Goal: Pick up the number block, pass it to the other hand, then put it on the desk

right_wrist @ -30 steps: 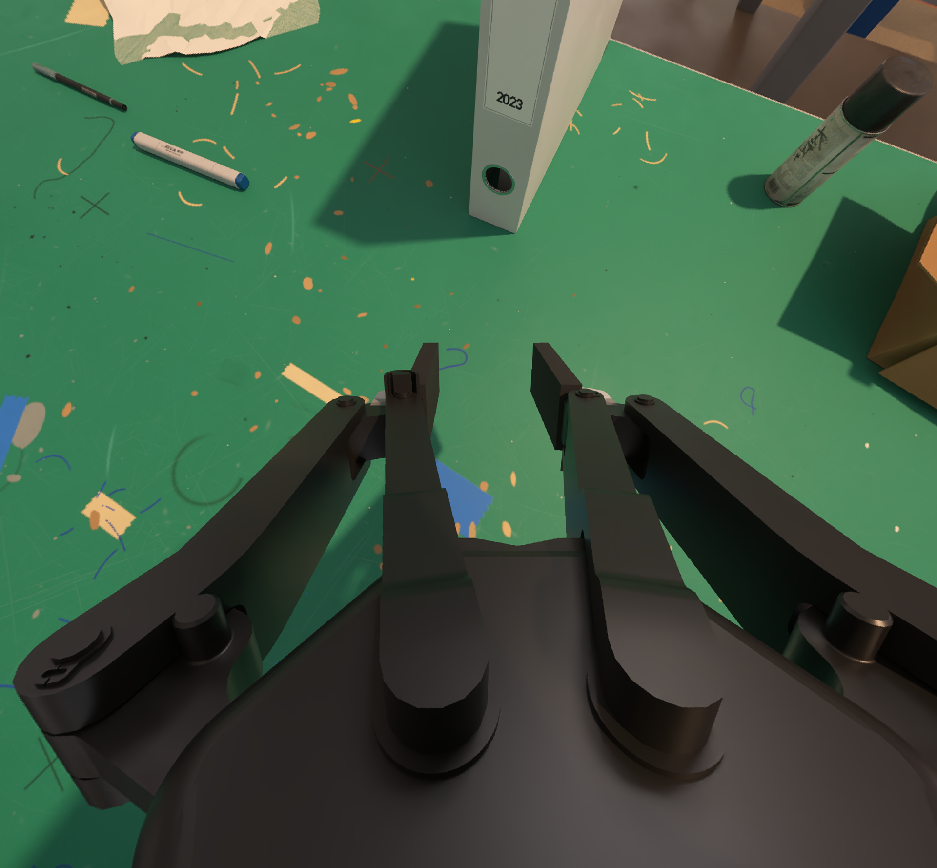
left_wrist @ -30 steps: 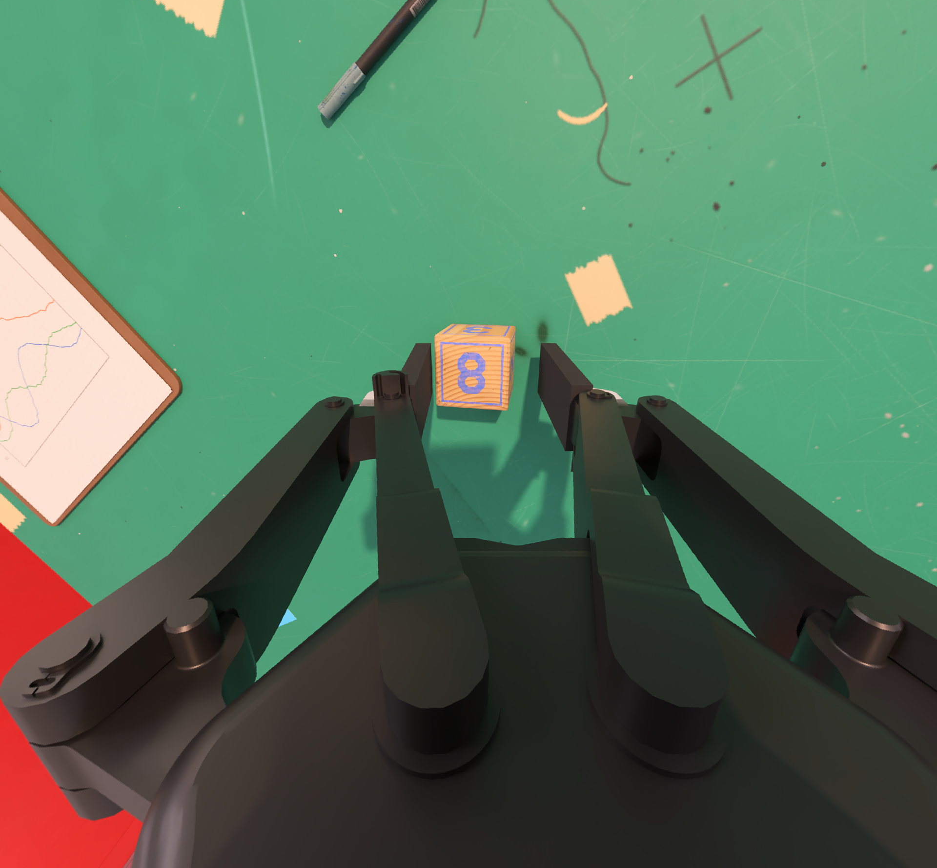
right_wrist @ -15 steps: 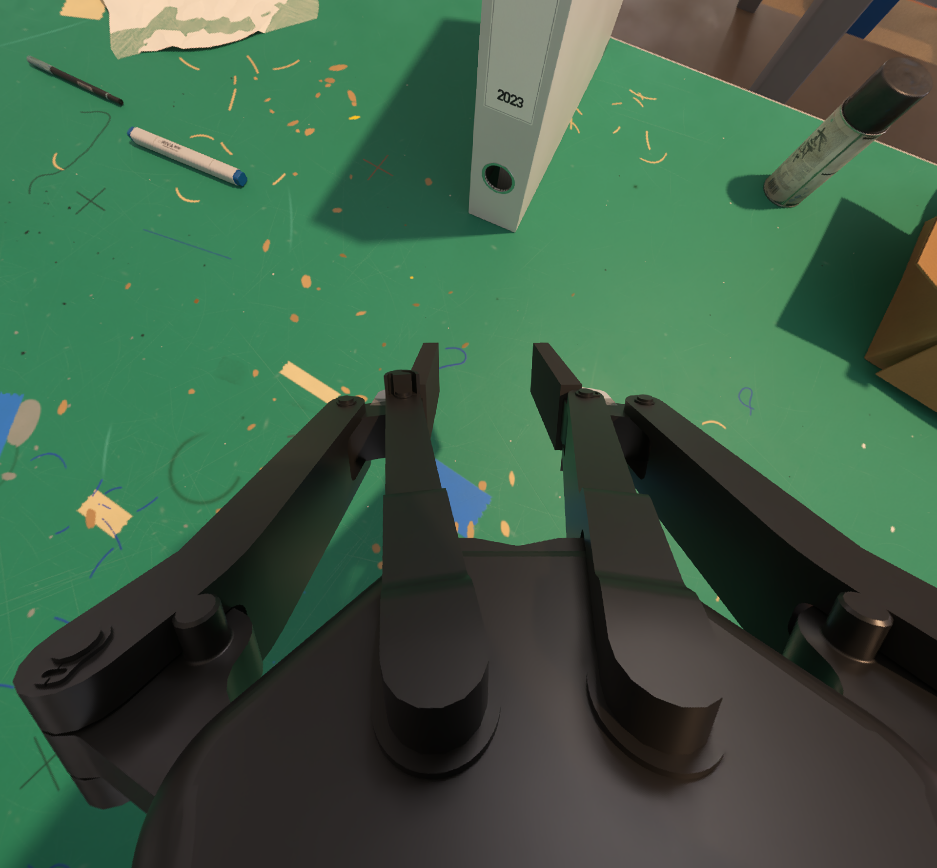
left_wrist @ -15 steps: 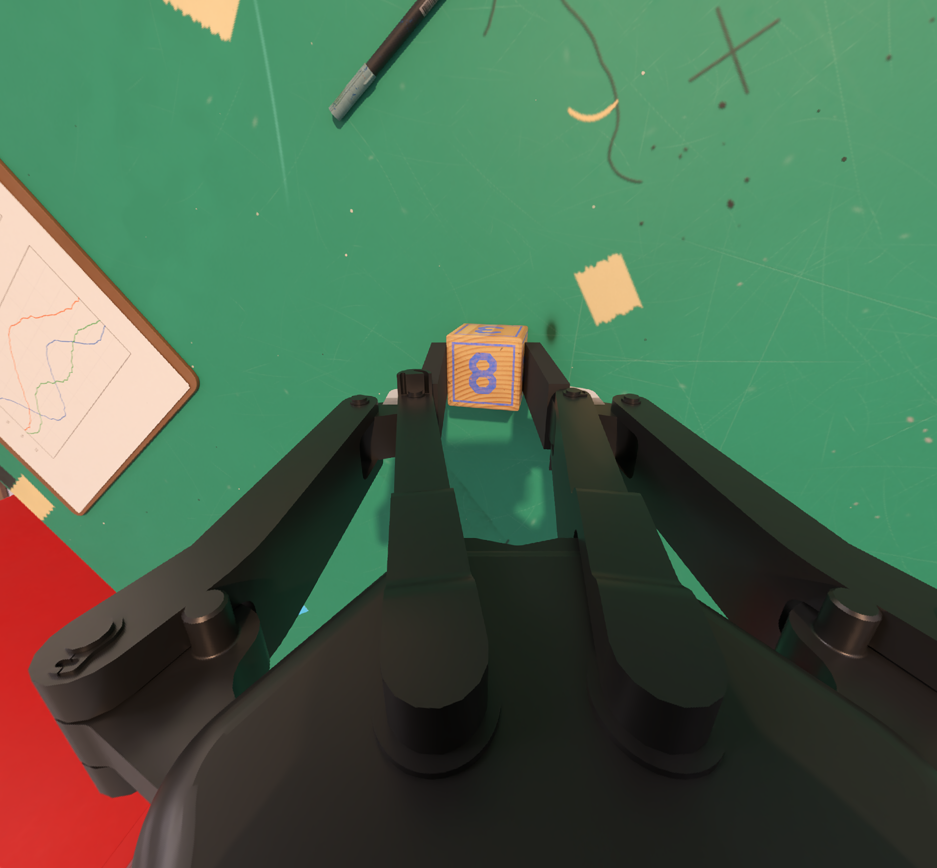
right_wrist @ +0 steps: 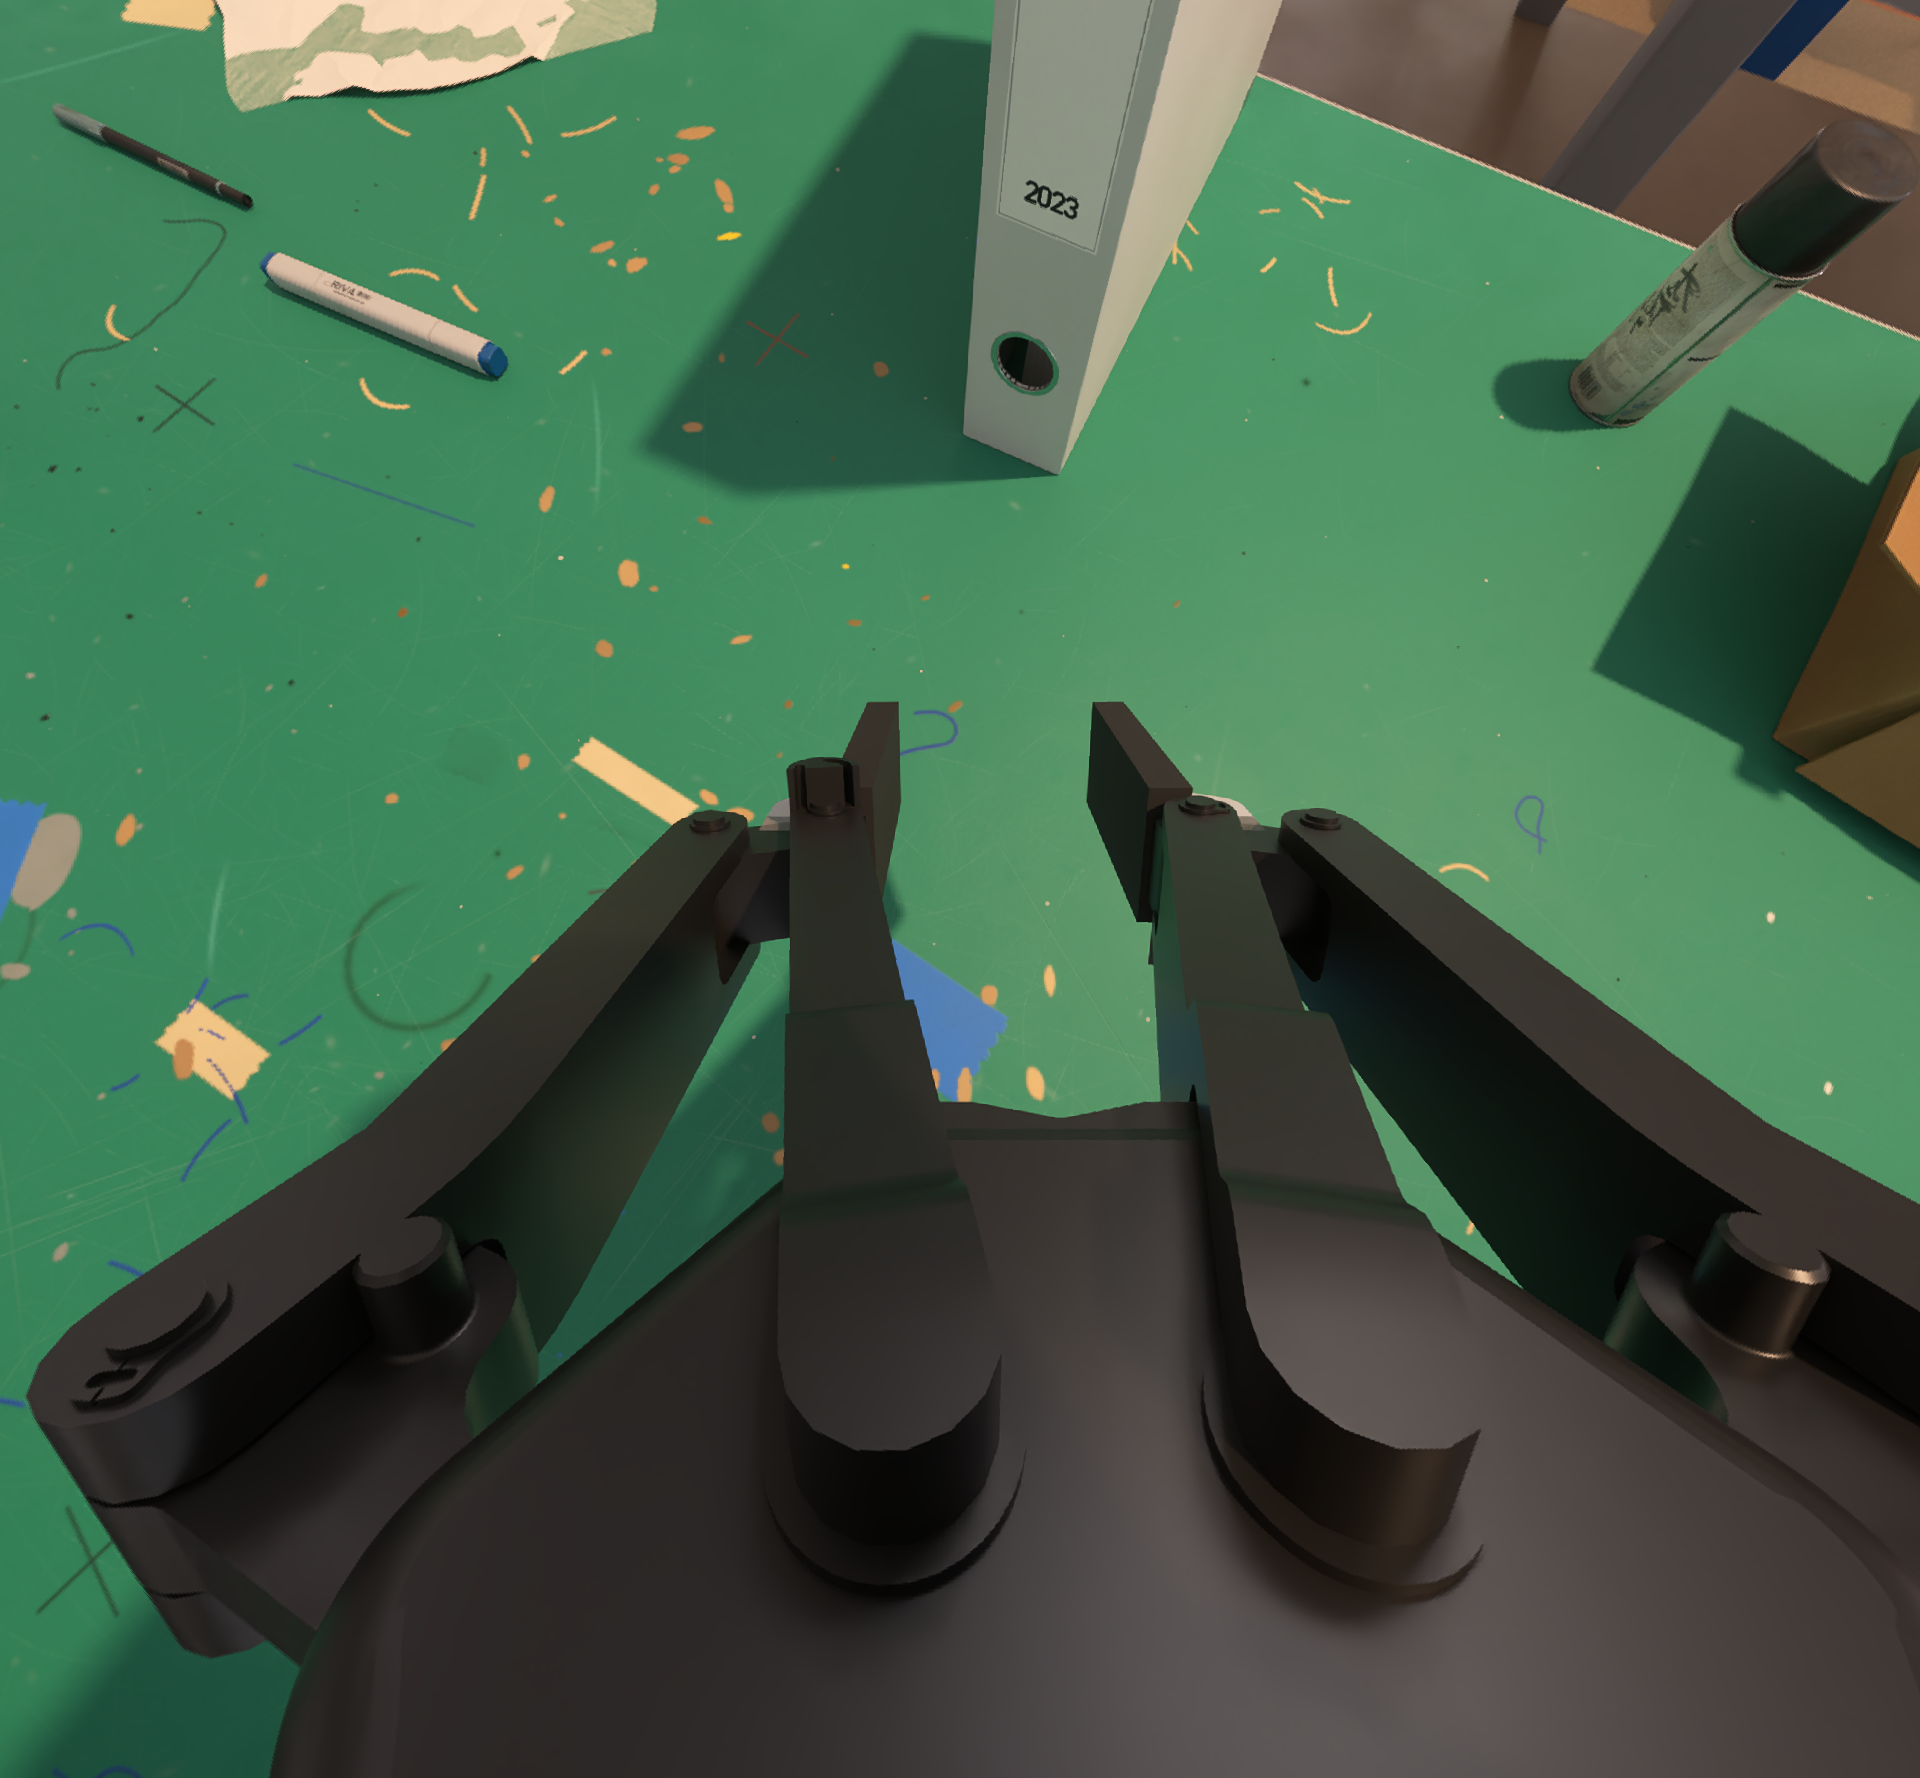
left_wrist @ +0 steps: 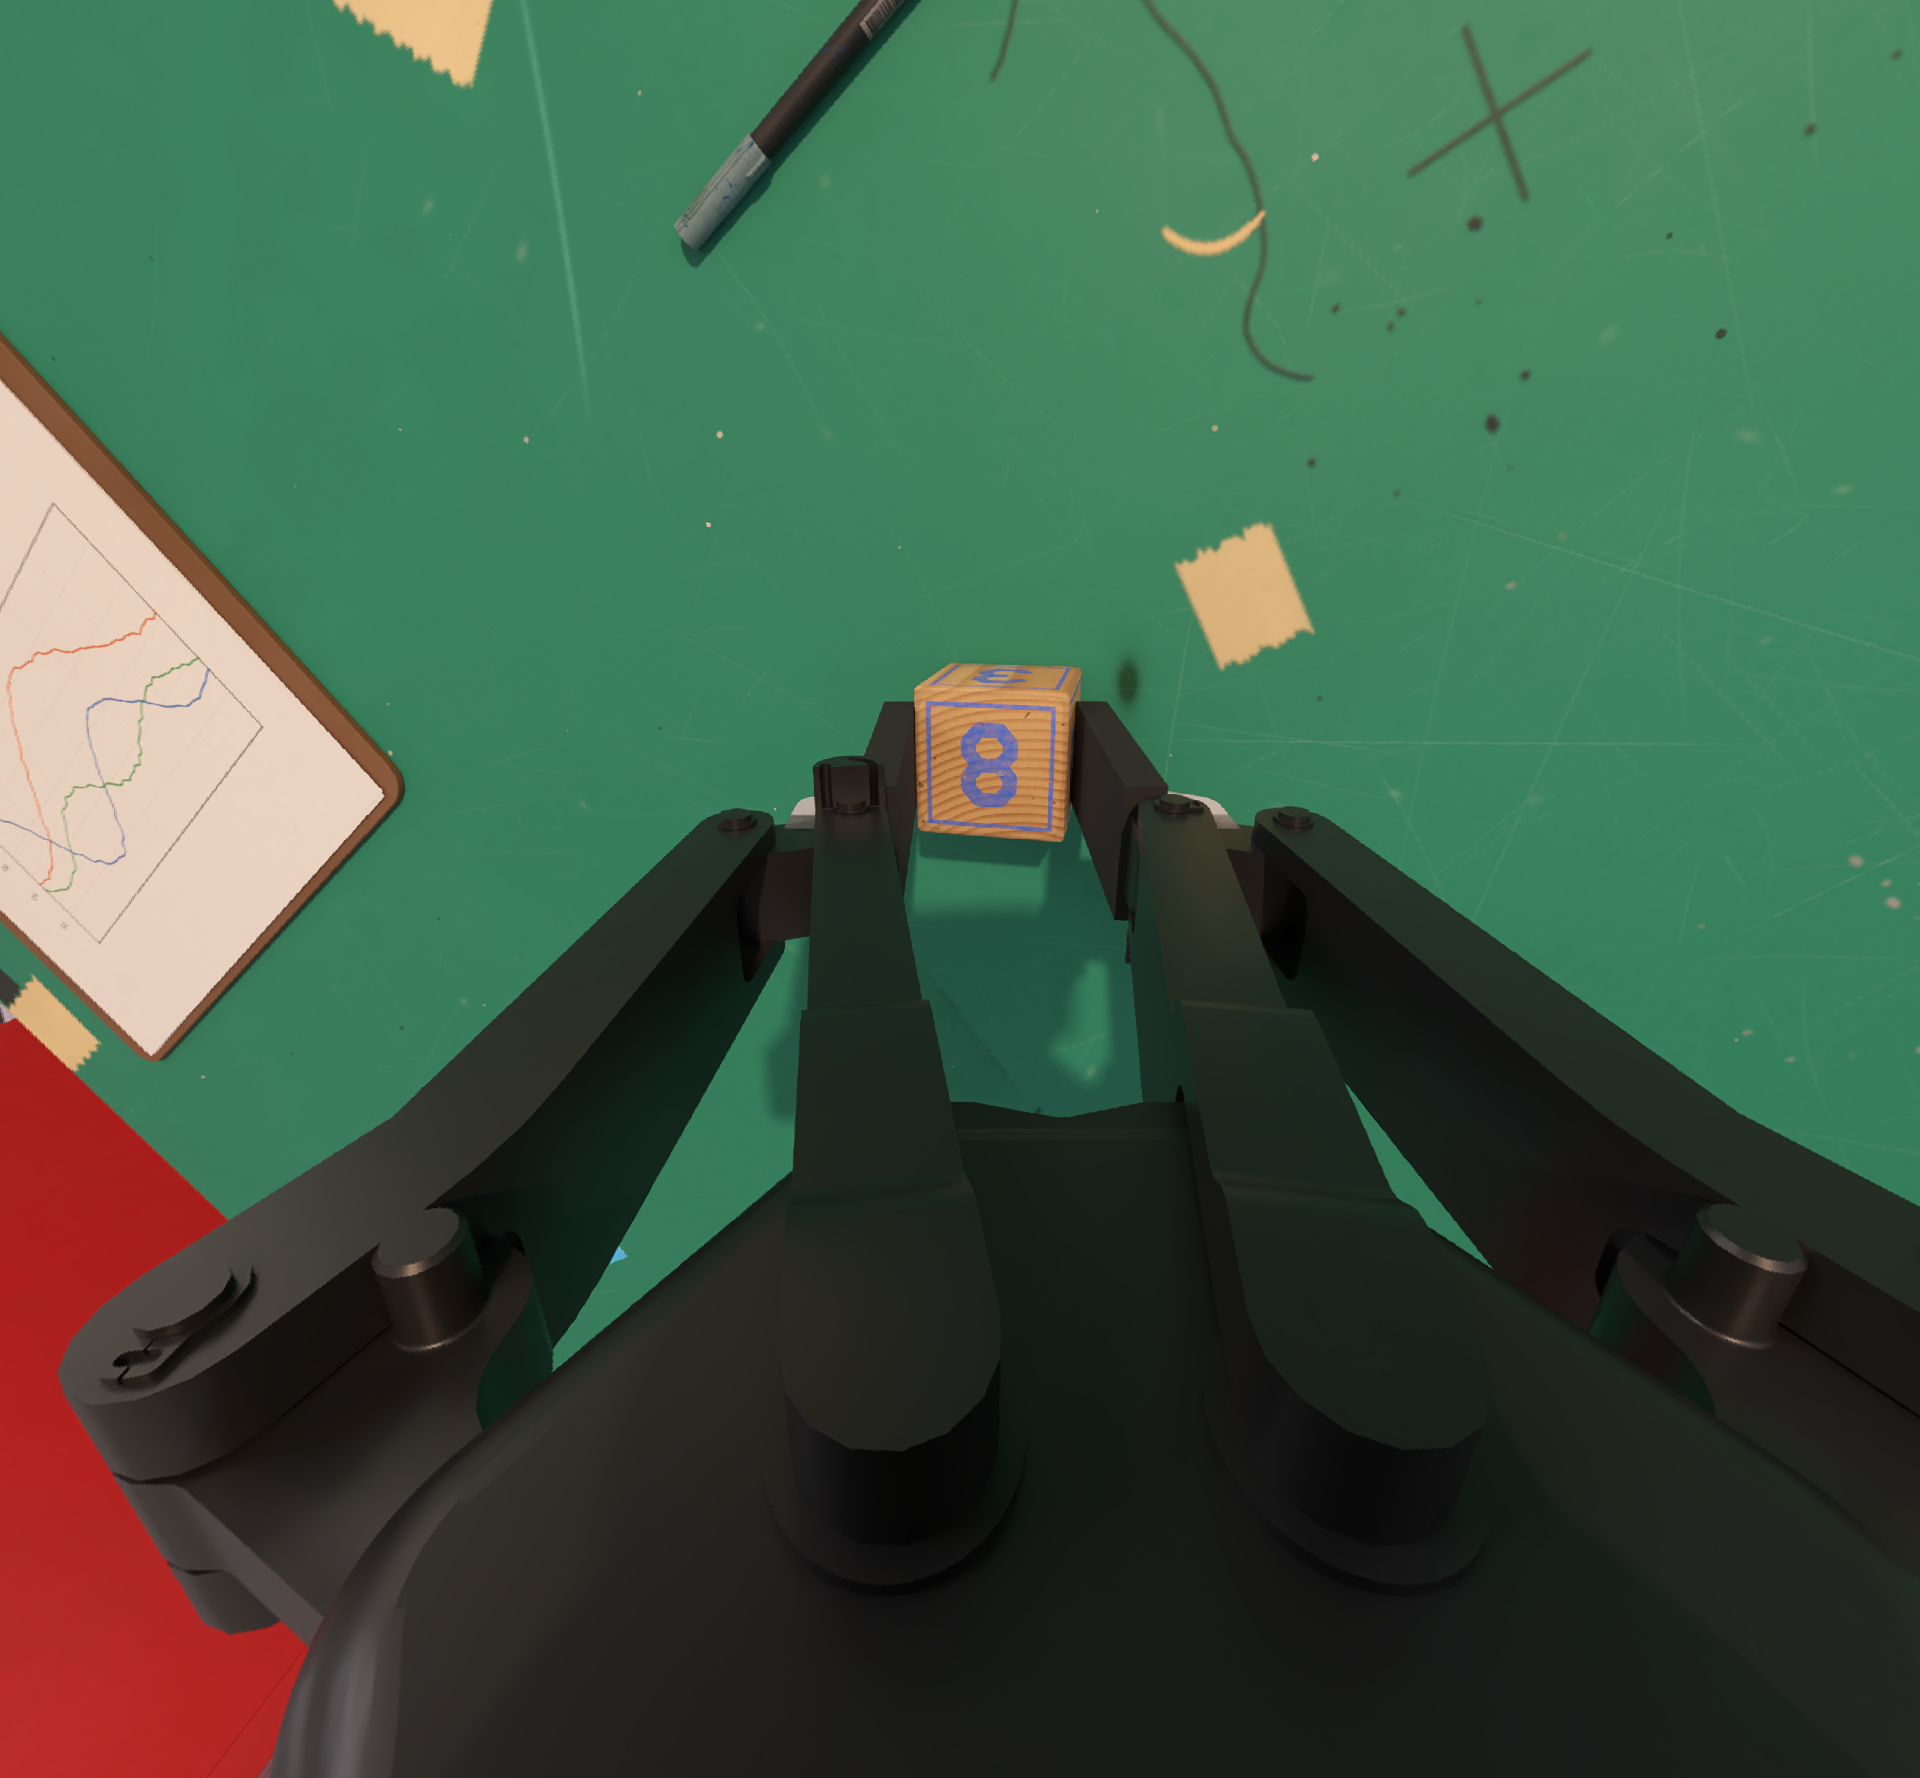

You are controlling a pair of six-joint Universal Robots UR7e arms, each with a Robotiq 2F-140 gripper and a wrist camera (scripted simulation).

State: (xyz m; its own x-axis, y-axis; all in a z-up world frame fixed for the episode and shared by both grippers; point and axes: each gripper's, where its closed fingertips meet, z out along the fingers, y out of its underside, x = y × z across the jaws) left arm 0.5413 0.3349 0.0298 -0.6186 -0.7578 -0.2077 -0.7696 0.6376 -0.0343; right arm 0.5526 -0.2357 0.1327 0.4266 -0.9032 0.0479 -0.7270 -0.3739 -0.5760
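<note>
Wooden number block (left_wrist: pixel 992 757) now sits clamped between the pads of our left gripper (left_wrist: pixel 994 762), which was spread wide a second ago. We judge the pick secured; lifting comes next. Our right gripper (right_wrist: pixel 992 767) stays parted, empty, above the green table (right_wrist: pixel 1351 585).

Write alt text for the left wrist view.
The left gripper is shut on a wooden number block over the green desk. A clipboard lies to the left, a black pen beyond.

Matte black tool (left_wrist: pixel 995 762), jointed linkage fingers (left_wrist: pixel 1117 772), round pivot pins.
</note>
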